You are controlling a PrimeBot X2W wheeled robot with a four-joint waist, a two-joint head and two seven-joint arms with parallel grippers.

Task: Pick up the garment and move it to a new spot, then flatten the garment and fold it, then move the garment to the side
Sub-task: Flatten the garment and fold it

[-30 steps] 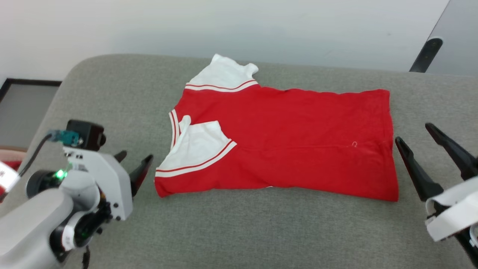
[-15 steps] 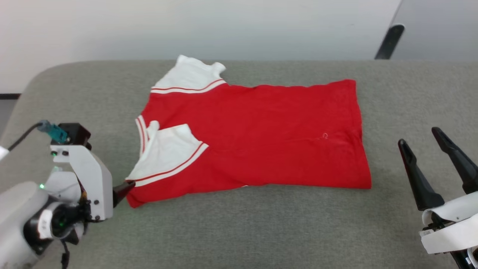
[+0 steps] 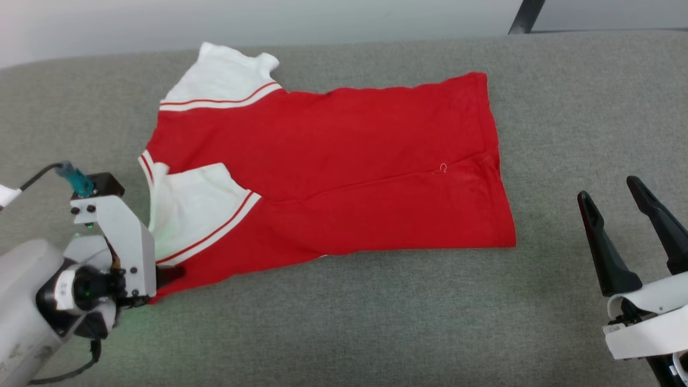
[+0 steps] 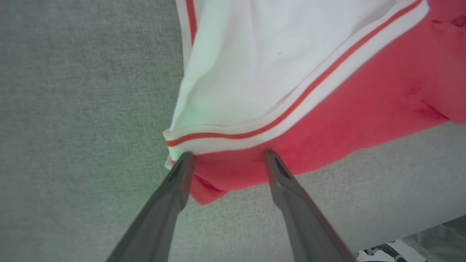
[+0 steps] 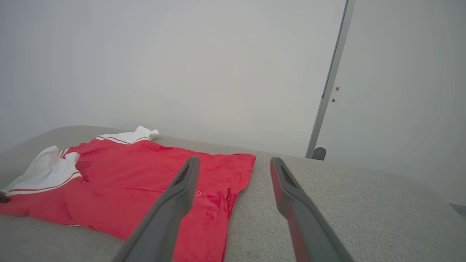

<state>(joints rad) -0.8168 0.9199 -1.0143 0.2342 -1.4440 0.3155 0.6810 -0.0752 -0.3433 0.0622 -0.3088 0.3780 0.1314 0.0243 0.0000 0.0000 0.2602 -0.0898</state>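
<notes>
Red garment (image 3: 333,161) is lying spread on the grey cushion (image 3: 349,322), its near-left corner meeting the left gripper (image 4: 227,156). That arm is reaching in low, and its wrist view is showing both fingers parted, tips on red cloth just below the white sleeve (image 4: 255,65). In the head view, the right gripper (image 3: 609,189) is hovering wide open, well apart from the hem.

The right gripper (image 5: 233,162), dark fingers spread apart, is above a grey fabric cushion (image 5: 346,203). A red short-sleeved shirt with white striped sleeves (image 5: 145,174) lies flat ahead-left.
</notes>
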